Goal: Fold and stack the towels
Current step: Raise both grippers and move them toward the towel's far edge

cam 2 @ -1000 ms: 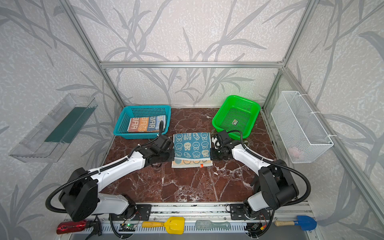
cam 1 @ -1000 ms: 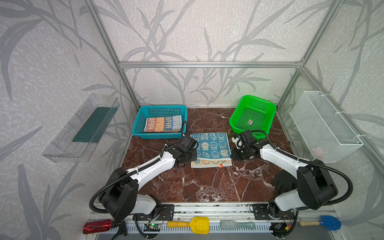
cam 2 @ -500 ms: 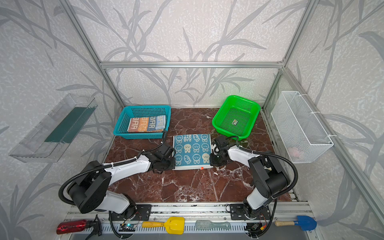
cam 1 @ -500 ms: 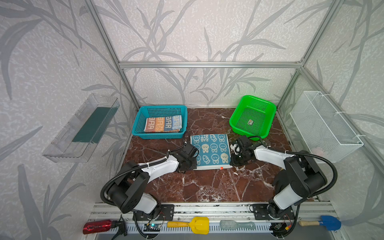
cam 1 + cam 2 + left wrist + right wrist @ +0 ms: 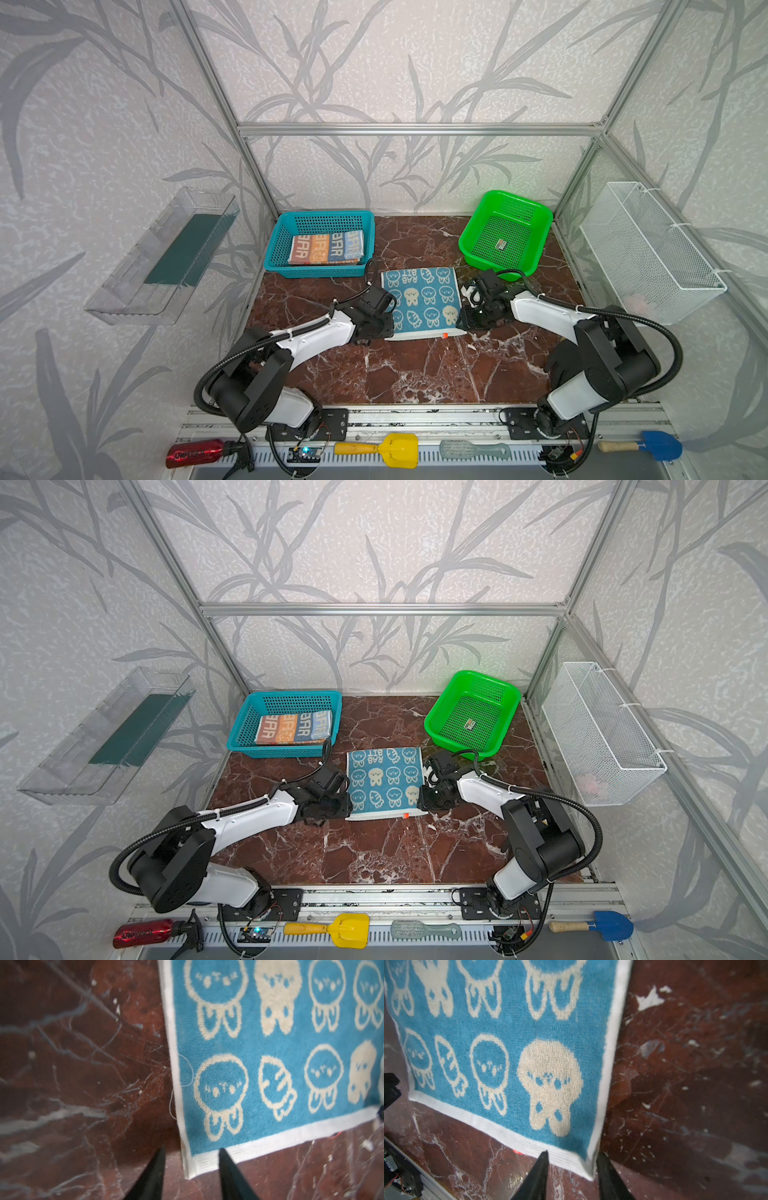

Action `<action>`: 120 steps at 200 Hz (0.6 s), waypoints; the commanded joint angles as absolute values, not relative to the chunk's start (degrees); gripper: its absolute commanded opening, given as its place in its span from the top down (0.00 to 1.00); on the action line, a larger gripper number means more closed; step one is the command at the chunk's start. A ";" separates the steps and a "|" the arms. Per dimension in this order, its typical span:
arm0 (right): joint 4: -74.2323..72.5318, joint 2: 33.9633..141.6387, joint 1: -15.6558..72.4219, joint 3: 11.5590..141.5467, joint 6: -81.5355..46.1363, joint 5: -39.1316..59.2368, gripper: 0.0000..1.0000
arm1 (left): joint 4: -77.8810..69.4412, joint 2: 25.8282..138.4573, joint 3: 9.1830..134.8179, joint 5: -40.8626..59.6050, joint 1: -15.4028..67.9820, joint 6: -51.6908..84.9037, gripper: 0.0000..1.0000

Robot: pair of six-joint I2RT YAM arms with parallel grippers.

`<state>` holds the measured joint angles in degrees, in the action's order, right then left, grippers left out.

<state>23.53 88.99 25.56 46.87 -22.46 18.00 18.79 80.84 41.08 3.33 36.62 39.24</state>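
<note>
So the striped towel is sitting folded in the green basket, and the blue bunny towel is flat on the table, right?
Not quite: both top views show the striped towel folded in the teal basket, not the green basket, which holds only a small label. The blue bunny towel is flat on the table.

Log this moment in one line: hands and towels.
blue bunny towel flat on marble table | left hand open at its near-left corner | right hand open at its near-right corner | striped towel folded in teal basket
</note>
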 commanded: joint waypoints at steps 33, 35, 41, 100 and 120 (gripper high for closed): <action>28.28 79.79 25.93 51.15 -22.44 16.92 0.23 | 21.15 73.91 49.65 -2.12 36.83 36.15 0.13; 27.59 79.69 25.93 51.06 -22.86 16.95 0.21 | 20.76 74.00 49.96 -2.11 36.74 36.28 0.11; 25.20 79.67 25.90 50.77 -23.67 17.03 0.15 | 19.22 74.42 50.72 -1.71 36.50 36.80 0.07; 11.40 92.34 24.92 54.18 -31.12 28.37 0.01 | 10.42 89.57 57.30 6.67 33.25 48.95 0.01; 9.52 93.55 24.91 52.03 -31.29 28.32 0.01 | 7.41 92.91 55.84 7.86 33.14 51.33 0.01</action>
